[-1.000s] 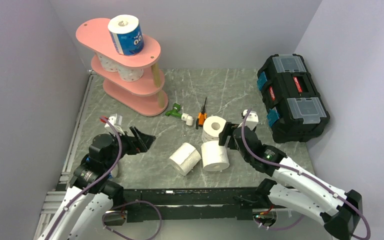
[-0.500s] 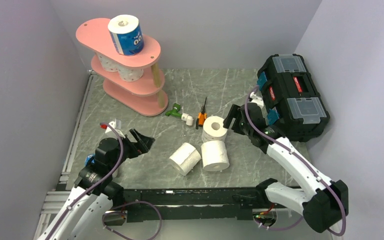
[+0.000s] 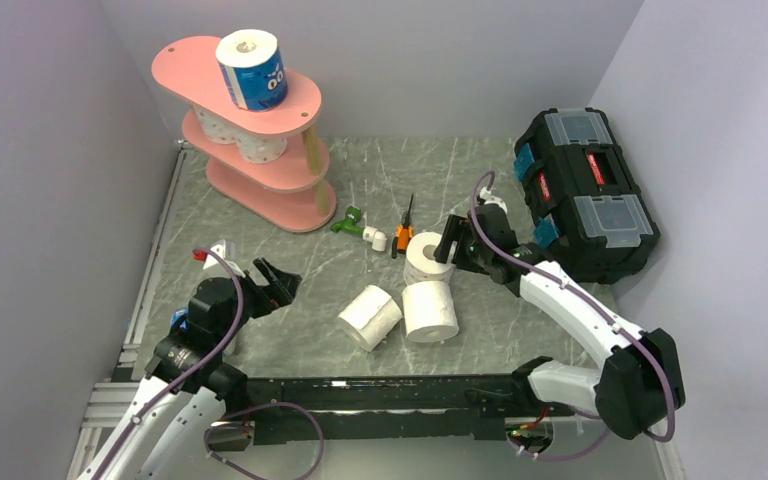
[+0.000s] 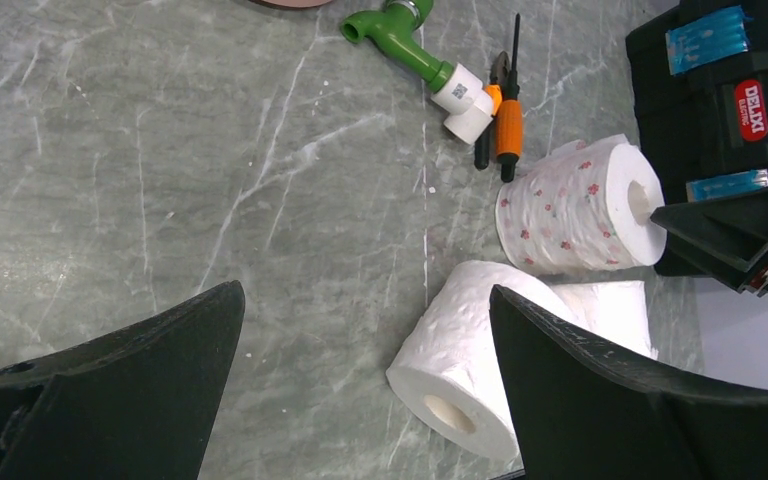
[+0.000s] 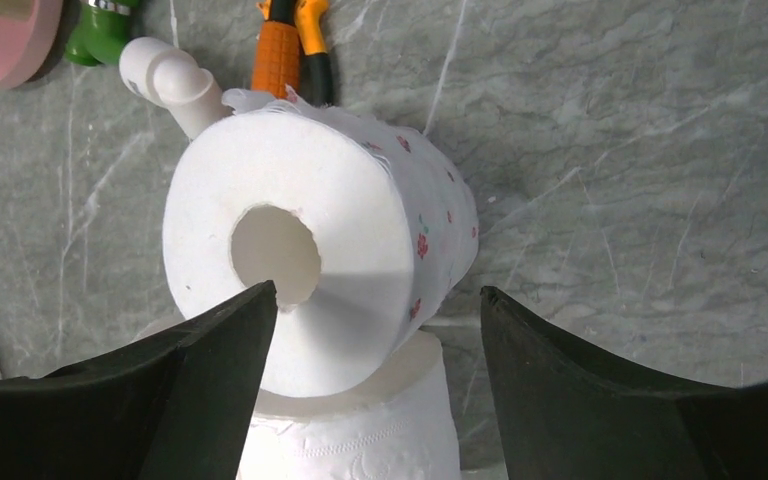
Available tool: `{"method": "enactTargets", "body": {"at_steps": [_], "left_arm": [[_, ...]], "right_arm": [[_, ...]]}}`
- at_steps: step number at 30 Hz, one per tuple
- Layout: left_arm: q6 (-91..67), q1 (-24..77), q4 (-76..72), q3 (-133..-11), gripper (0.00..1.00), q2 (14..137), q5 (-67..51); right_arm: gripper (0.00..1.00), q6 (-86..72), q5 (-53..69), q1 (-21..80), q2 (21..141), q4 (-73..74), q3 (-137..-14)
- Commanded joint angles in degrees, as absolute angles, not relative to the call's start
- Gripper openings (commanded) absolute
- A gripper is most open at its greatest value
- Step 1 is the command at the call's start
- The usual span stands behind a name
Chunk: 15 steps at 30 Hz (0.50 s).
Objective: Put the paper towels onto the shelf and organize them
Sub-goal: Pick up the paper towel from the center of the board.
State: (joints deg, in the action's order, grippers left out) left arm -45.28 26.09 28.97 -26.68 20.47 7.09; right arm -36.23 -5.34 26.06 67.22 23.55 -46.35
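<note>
The pink shelf (image 3: 295, 100) stands at the back left. A blue-wrapped roll (image 3: 253, 70) sits on its top board and white rolls (image 3: 250, 146) on the middle one. Three paper towels rest mid-table: a pink-dotted roll (image 3: 427, 257) (image 5: 300, 240) (image 4: 580, 205) and two plain rolls lying on their sides (image 3: 370, 317) (image 4: 470, 360). My right gripper (image 5: 375, 295) (image 3: 455, 250) is open over the dotted roll, one fingertip by its core and the other just outside its wall. My left gripper (image 4: 365, 300) (image 3: 278, 285) hangs open and empty, left of the lying rolls.
A black toolbox (image 3: 585, 195) fills the right side, close behind my right arm. A green-and-white plastic tool (image 3: 360, 225) and an orange-handled screwdriver (image 3: 405, 232) lie just behind the dotted roll. Grey walls close in the left, back and right.
My right gripper swung away from the front plain roll, out toward the toolbox, then came in over the dotted roll. My left gripper drew back a little and stayed open.
</note>
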Motion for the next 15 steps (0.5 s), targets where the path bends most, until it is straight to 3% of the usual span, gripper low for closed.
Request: {"method": "enactTargets", "body": {"at_steps": [1, 15], "left_arm": [[-44.6, 26.2, 28.0, -26.1, 0.99, 20.2, 8.7], [-45.7, 26.3, 30.0, -24.0, 0.99, 18.4, 9.2]], "right_arm": [[0.75, -36.4, -5.2, 26.0, 68.1, 20.5, -46.2], [0.52, -36.6, -5.3, 26.0, 71.8, 19.6, -46.4]]}}
